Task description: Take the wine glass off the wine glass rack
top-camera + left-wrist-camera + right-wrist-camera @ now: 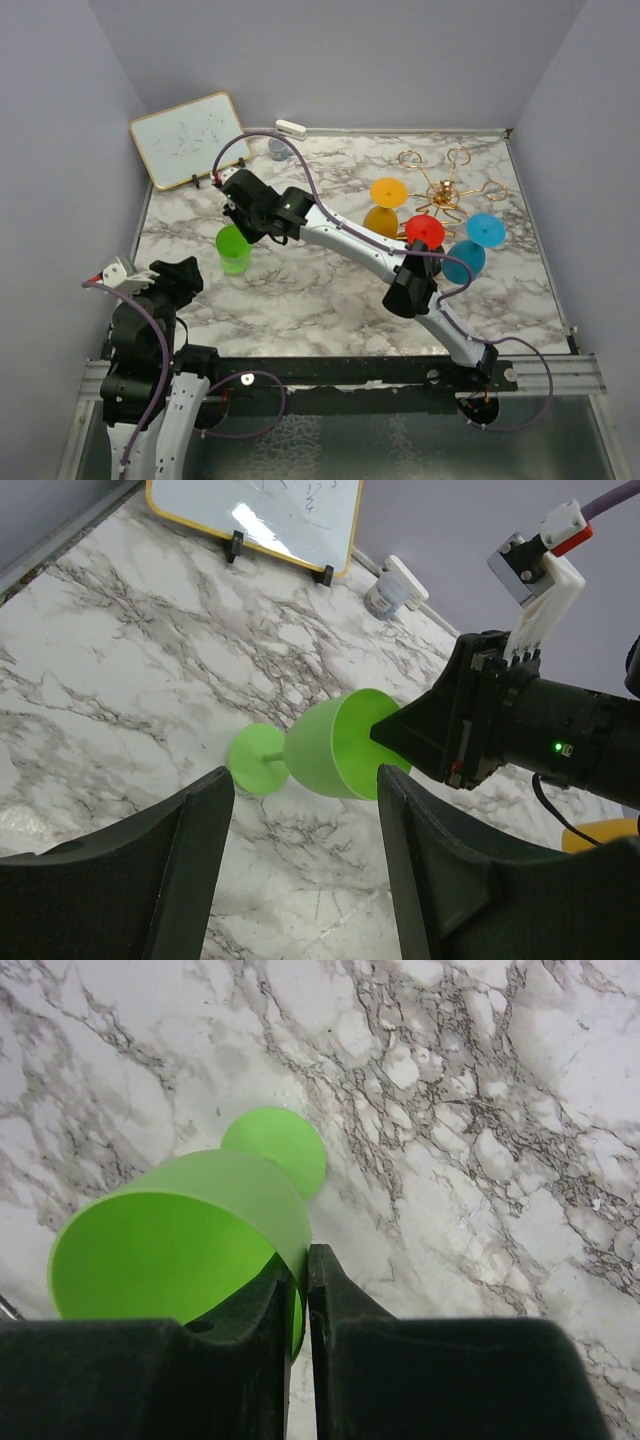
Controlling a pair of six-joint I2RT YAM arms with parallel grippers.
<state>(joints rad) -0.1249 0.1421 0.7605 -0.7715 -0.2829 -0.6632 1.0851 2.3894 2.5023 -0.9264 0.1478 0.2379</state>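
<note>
Pinches rim of tilted translucent green plastic wine glass (180,1225) with right tool (303,1258) over marble tabletop (480,1110); holds left tool (303,785) released, empty.

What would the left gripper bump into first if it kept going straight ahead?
Probably the green wine glass. It is right ahead of the open left gripper, tilted, its rim pinched by the right gripper. Depth is hard to judge, so the gripper might pass just over it.
</note>
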